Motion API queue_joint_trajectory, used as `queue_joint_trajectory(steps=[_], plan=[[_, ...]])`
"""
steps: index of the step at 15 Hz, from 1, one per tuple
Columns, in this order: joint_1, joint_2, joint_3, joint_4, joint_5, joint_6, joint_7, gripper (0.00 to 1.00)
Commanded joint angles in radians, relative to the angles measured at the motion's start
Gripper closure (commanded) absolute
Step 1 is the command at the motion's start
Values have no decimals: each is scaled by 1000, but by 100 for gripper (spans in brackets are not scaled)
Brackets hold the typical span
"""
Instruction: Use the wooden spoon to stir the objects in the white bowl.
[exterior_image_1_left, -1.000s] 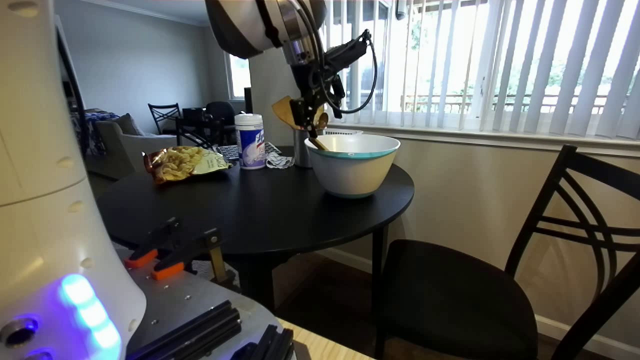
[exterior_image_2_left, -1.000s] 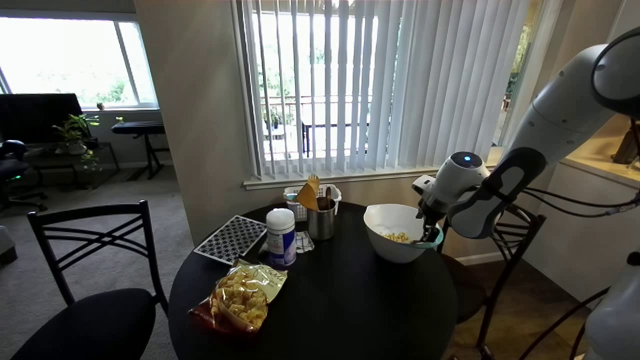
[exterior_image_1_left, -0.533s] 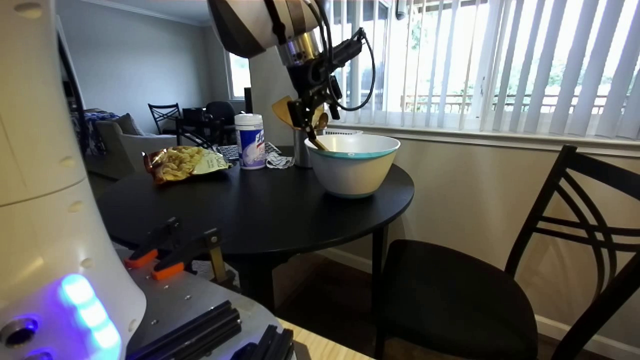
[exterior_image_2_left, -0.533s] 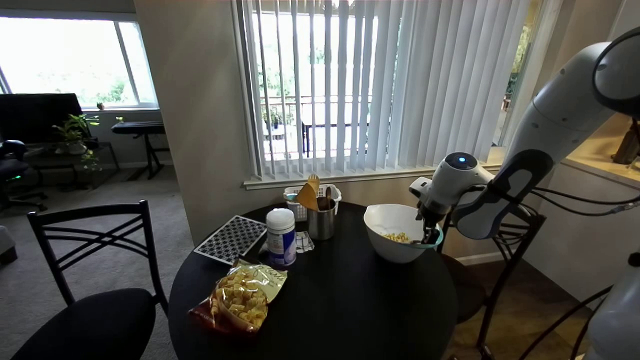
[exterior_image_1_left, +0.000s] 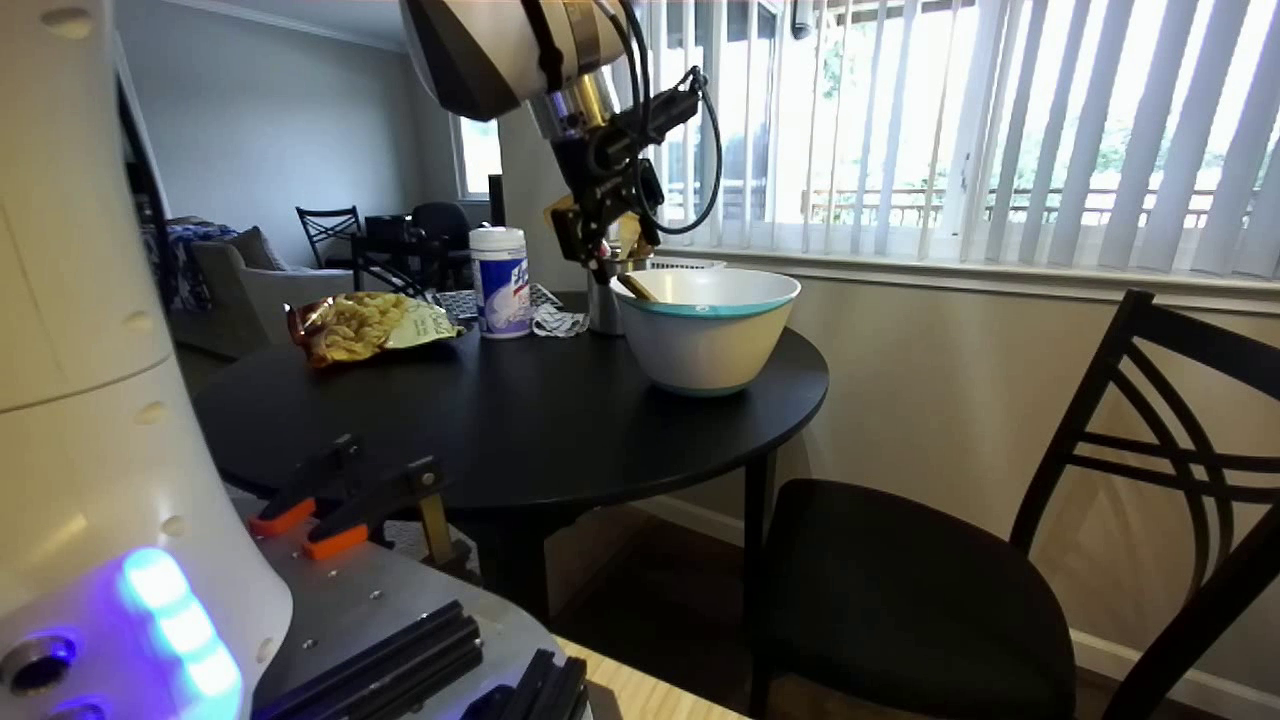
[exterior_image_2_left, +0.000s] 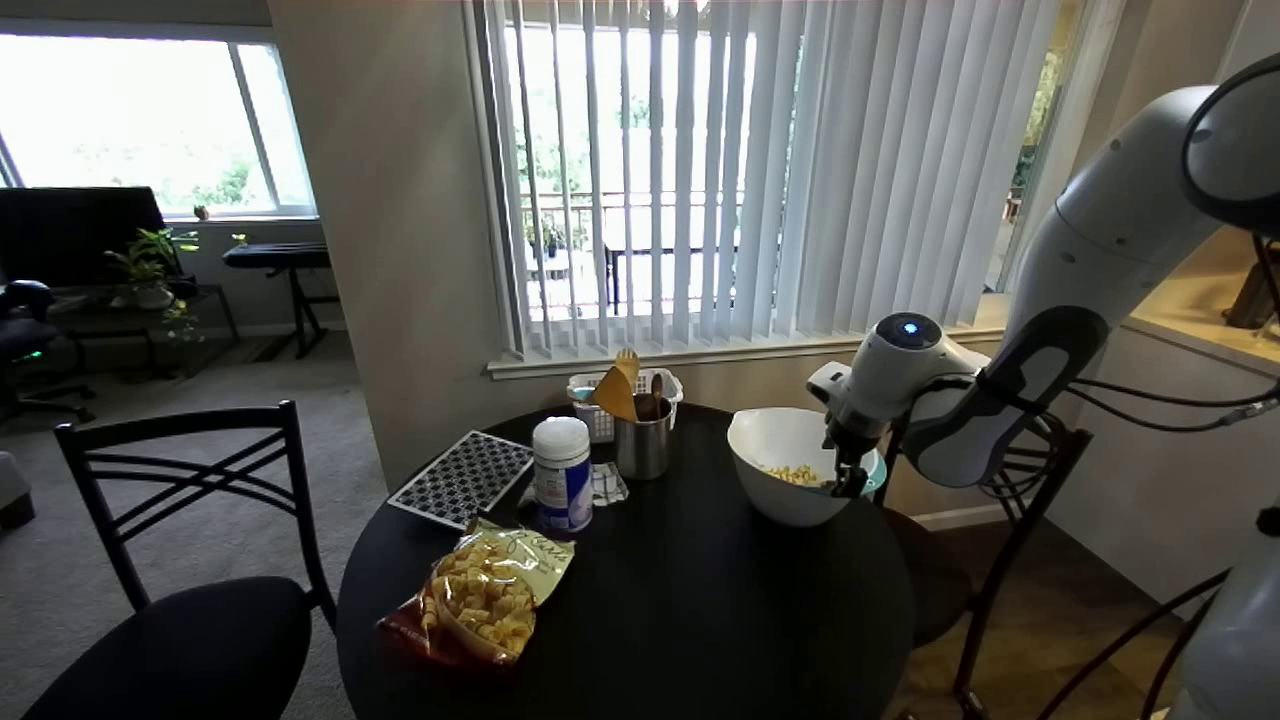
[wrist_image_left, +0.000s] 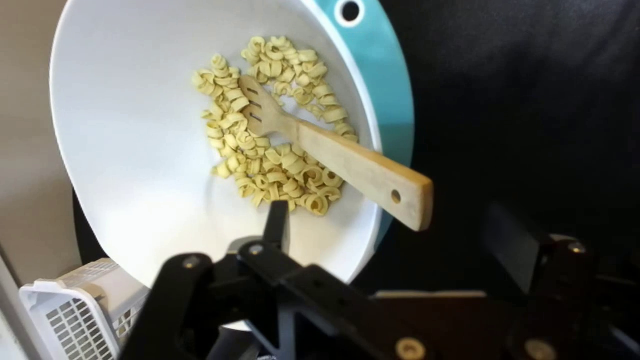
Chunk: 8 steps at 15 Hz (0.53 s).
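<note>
The jaws of the gripper (wrist_image_left: 392, 227) are spread wide, and nothing is held between them. In the wrist view, the wooden spoon (wrist_image_left: 337, 154) is found in the white bowl (wrist_image_left: 132, 135), toward eleven o'clock from the gripper. Its slotted head is directed to ten o'clock, among the pasta (wrist_image_left: 280, 179), and its handle to four o'clock, across the rim. Since the jaws are lined up about nine to three, some turning is probably needed before the handle can be grasped crosswise.
</note>
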Motion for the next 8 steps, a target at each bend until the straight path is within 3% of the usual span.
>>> queue_joint_trajectory(steps=[1, 4, 5, 6, 8], plan=[[14, -7, -15, -3, -82, -6, 105, 0], [15, 4, -24, 11, -147, -6, 185, 4], [14, 10, -25, 11, -160, 0, 202, 11], [14, 14, -27, 13, -179, 1, 226, 29], [15, 26, -28, 15, -201, 4, 256, 38]])
